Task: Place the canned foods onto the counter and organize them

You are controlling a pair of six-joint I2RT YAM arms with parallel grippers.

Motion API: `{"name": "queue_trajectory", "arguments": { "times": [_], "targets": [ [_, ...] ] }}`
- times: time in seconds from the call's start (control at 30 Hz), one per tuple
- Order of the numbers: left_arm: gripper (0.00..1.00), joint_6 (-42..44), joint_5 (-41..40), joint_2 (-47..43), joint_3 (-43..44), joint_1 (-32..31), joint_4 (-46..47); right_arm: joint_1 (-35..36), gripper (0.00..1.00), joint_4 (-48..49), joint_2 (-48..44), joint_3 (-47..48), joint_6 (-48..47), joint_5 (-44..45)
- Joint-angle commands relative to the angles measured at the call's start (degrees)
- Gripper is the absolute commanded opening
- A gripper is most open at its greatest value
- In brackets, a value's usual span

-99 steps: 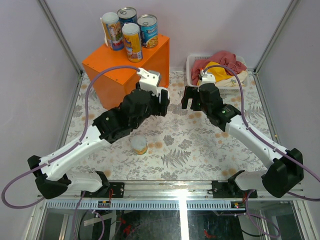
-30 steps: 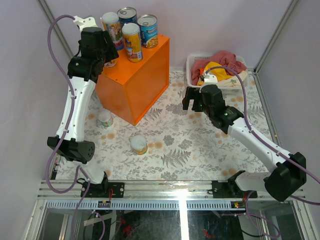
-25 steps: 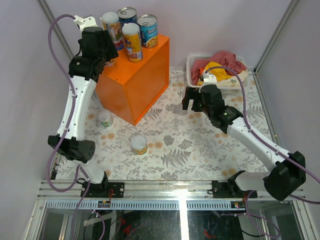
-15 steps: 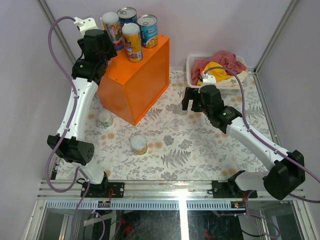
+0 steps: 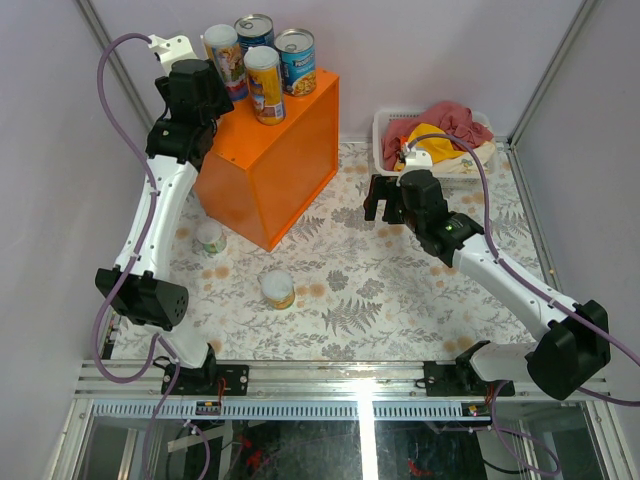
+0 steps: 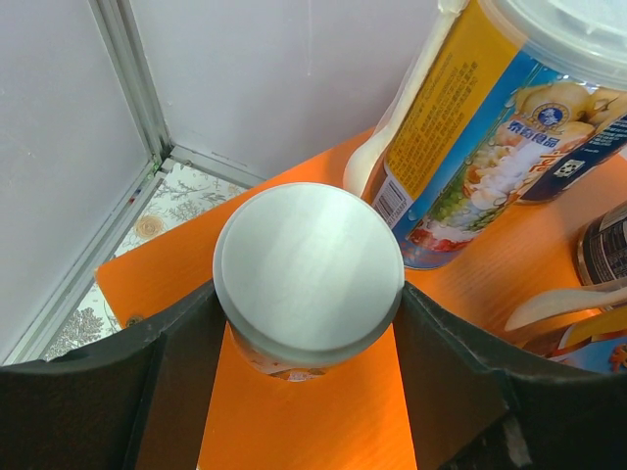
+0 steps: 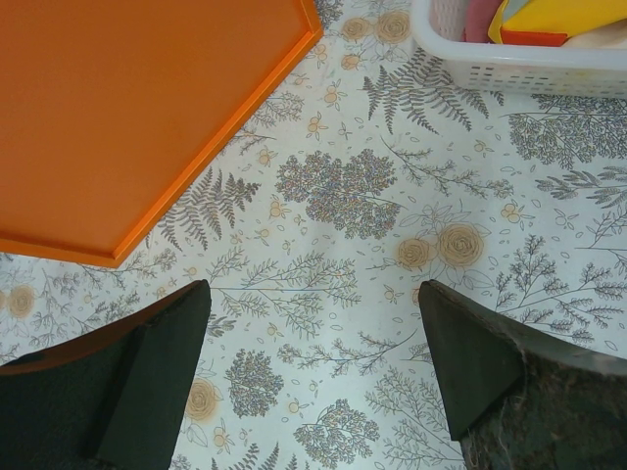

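Placing step: left claw point(image 6: 307, 294) was clamped on a silver-topped can point(image 6: 309, 259), resting on the orange worktop point(image 6: 313, 431) beside a tall yellow tube point(image 6: 470, 147). Next it'd probably just need letting go. Right claw point(image 7: 313, 323) gaped empty.

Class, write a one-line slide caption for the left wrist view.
Left gripper clasps a silver-topped can over the orange counter, beside a tall yellow can.
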Motion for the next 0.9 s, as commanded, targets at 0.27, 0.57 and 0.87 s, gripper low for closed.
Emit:
{"name": "queue_trajectory", "arguments": {
  "times": [0.27,0.57,0.87],
  "targets": [
    [0.10,0.40,0.36,1.68,-2.12,1.11,0.09,-0.21,0.94,1.51,-0.55,0.12,-0.94,0.20],
    [0.50,-0.46,1.58,1.08,-3.20,1.15,0.33,-0.21,0.94,1.11,-1.25,0.01,-0.80,0.13],
    [0.76,-1.09,1.68,0.33,-3.57,1.12,0.32,-0.21,0.94,0.85,-1.76,0.17,-0.74,-0.13]
  ]
}}
